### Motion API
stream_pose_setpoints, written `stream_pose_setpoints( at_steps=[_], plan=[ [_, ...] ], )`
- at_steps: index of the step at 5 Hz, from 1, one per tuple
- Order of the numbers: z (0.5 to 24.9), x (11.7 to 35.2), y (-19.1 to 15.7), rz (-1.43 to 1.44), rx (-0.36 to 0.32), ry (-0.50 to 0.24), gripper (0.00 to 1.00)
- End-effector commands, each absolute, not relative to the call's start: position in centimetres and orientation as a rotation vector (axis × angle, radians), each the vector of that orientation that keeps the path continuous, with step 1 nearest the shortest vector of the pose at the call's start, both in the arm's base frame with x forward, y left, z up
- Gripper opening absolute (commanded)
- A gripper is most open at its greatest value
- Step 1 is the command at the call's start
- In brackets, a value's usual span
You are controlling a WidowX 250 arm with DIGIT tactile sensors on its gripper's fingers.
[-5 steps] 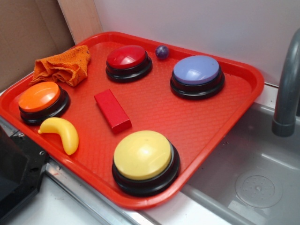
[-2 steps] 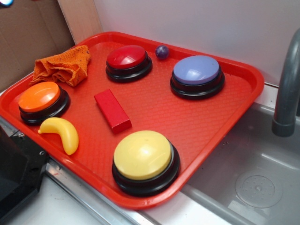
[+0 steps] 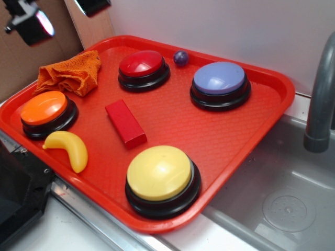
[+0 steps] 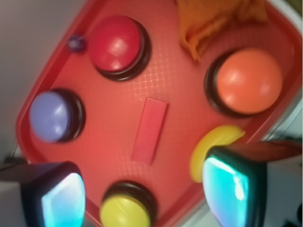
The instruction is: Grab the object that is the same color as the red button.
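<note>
Since the frame a moment earlier, the jaws point(image 3: 57, 15) had dropped into the exterior view's top-left corner, both cut off by the frame edge, while everything on the tray point(image 3: 251, 130) lay as before. They were spread wide with nothing between them, and in the blurred wrist view only their glowing pads point(image 4: 64, 201) showed, at the bottom edge. The block point(image 3: 125, 123) lay flat mid-tray, untouched, at about 6 o'clock from the red button point(image 3: 143, 67), with the yellow button point(image 3: 161, 175) at its 5 o'clock and the banana point(image 3: 69, 148) at its 8 o'clock.
</note>
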State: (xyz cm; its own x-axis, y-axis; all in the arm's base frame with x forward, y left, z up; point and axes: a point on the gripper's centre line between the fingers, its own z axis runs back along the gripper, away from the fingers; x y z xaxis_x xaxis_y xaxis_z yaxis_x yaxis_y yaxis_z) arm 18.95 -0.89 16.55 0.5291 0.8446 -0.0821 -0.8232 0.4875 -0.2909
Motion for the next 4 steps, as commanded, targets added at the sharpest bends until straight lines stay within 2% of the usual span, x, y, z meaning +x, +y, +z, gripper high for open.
stream_pose_setpoints(
  at_steps=[1, 3, 4],
  plan=[
    [10.9, 20.6, -2.0, 1.166, -0.273, -0.111, 1.0],
    [5.1, 20.0, -3.3, 1.172, -0.128, -0.068, 1.0],
    [3.2, 20.1, -3.7, 1.158, -0.072, -0.043, 1.0]
  ],
)
